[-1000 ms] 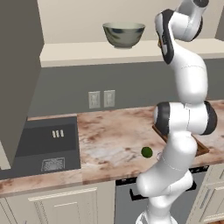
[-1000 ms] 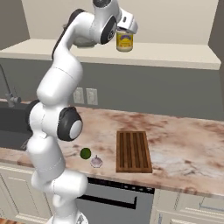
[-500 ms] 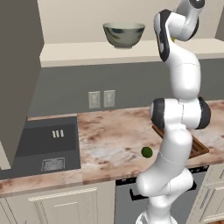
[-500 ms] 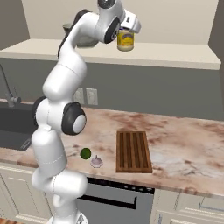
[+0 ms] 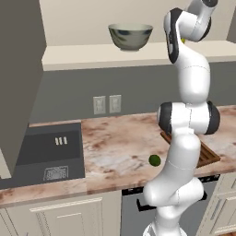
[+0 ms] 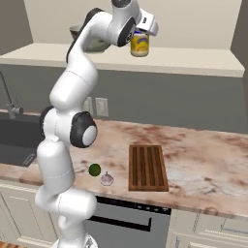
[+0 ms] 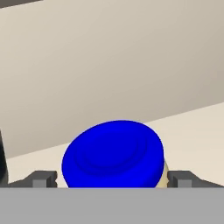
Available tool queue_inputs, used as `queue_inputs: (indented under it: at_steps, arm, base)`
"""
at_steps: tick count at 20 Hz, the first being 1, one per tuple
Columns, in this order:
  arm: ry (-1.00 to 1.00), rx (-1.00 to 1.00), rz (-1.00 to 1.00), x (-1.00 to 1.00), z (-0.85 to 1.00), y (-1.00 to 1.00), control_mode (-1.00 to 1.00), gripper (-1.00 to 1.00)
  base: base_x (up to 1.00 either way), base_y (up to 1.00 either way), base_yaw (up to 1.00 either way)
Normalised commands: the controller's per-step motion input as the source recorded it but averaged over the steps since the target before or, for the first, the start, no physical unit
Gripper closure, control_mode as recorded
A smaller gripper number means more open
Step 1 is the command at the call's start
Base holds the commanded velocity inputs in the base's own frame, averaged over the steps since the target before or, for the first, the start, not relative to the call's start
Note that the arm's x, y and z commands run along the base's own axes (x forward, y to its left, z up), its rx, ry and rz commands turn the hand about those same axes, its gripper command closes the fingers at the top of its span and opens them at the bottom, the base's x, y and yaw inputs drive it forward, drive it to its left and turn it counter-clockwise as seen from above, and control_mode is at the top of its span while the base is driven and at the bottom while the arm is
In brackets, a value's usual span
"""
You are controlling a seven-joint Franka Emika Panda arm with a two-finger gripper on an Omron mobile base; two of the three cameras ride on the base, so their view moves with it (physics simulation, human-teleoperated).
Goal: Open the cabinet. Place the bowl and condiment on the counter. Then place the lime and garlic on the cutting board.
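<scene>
In the left base view, the bowl (image 5: 130, 36) is sitting on the cabinet (image 5: 115, 54) shelf, beside the raised arm. In the right base view, the hand (image 6: 140, 35) is reaching the condiment (image 6: 139, 44) on that shelf, while far below lime (image 6: 94, 169) and garlic (image 6: 106, 179) are lying on the counter (image 6: 203, 169) beside the cutting board (image 6: 147, 167). In the hand view, the fingers (image 7: 41, 179) are standing wide on either side of the jar's blue lid, not pressing it.

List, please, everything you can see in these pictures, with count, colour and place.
bowl: one, greyish-cream, on the cabinet shelf.
condiment: one, yellow with blue lid, on the shelf between the hand's fingers.
lime: one, green, on the counter beside the garlic.
garlic: one, whitish, at the counter's front edge.
cutting board: one, dark brown, on the counter.
sink: one, dark, in the counter.
outlets: two, pale, on the wall.
hand: one, open around the jar.
</scene>
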Motion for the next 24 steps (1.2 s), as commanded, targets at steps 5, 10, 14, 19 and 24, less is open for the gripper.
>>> queue_inputs:
  at_steps: [5, 10, 14, 19, 24]
  arm:
    - [-0.03, -0.02, 0.0, 0.01, -0.14, 0.0, -1.0, -1.0]
    - [-0.02, -0.03, 0.0, 0.0, -0.15, 0.0, -1.0, 1.0]
    - [-0.04, 0.0, 0.0, -0.09, -0.15, 0.0, -1.0, 1.0]
    - [-0.13, 0.0, 0.0, -0.59, -0.03, 0.0, -1.0, 1.0]
    - [-0.11, 0.0, 0.0, -1.0, -0.11, 0.0, -1.0, 1.0]
  base:
    - [0.0, 0.0, 0.0]
    - [0.0, 0.0, 0.0]
    - [0.0, 0.0, 0.0]
    - [0.0, 0.0, 0.0]
    - [0.0, 0.0, 0.0]
